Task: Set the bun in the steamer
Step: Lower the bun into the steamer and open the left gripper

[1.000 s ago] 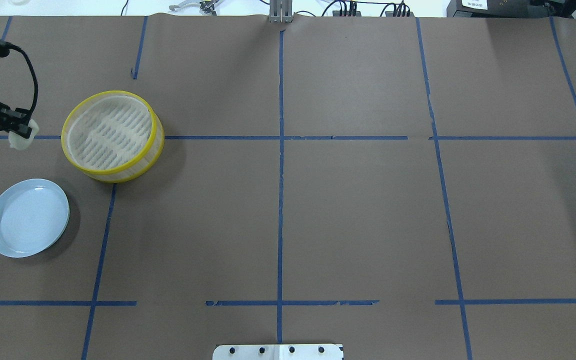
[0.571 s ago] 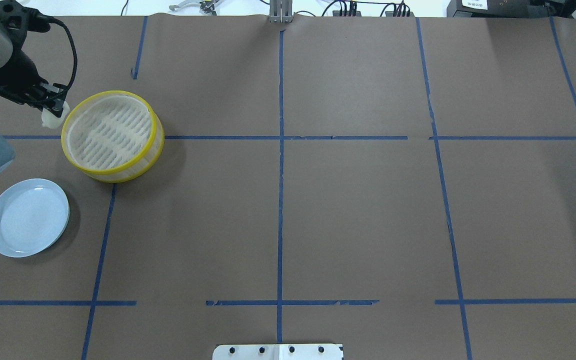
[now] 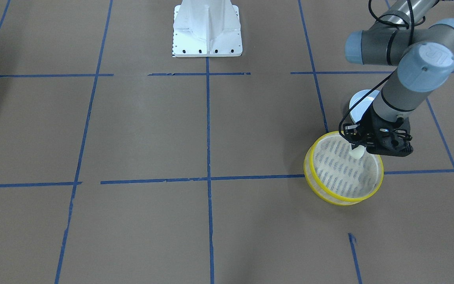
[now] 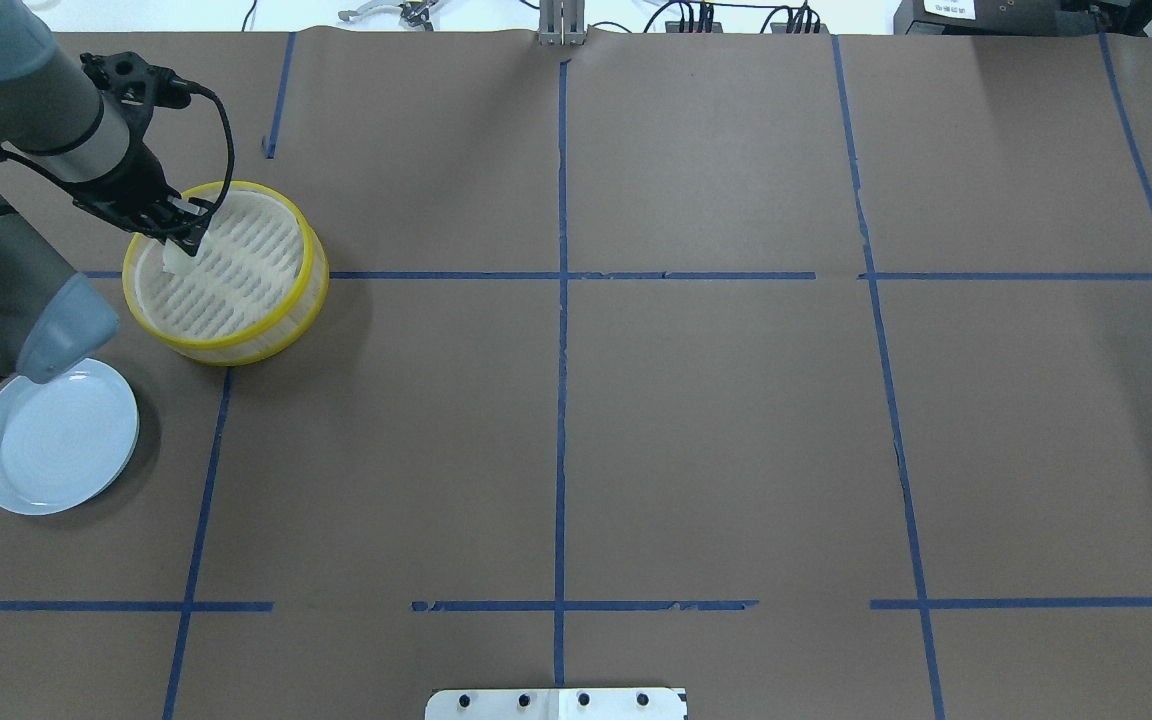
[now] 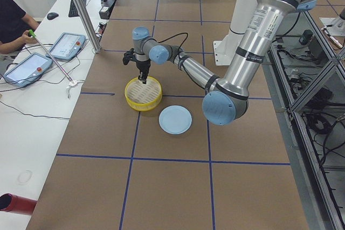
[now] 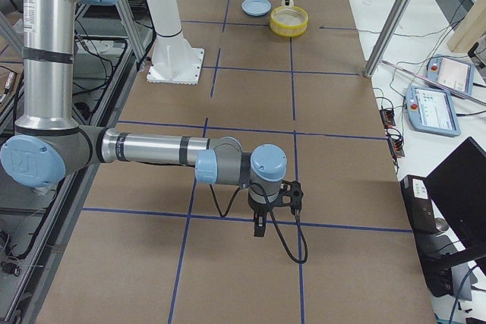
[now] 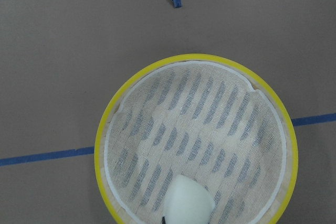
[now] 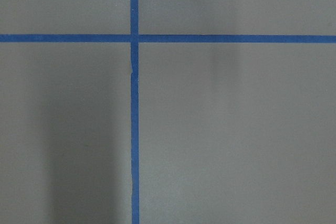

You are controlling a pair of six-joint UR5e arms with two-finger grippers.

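The steamer [image 4: 312, 268] is a round basket with yellow rims and a whitish slotted floor, at the table's far left. My left gripper [image 4: 182, 240] is shut on the small cream-white bun [image 4: 175, 261] and holds it above the left part of the steamer's floor, inside the rim. In the front-facing view the bun [image 3: 357, 153] hangs under the gripper [image 3: 362, 147] over the steamer [image 3: 343, 200]. The left wrist view shows the bun [image 7: 189, 201] over the mesh of the steamer [image 7: 103, 129]. My right gripper [image 6: 260, 227] shows only in the exterior right view; I cannot tell if it is open or shut.
A light-blue plate [image 4: 54, 436] lies empty in front of the steamer near the table's left edge, partly under my left arm's elbow. Blue tape lines cross the brown table cover [image 4: 716, 430]. The robot's white base [image 3: 206, 27] stands at the near middle edge.
My left gripper has carried the bun to the right, from left of the steamer, past its rim, to above its floor. The steamer and plate have not moved.
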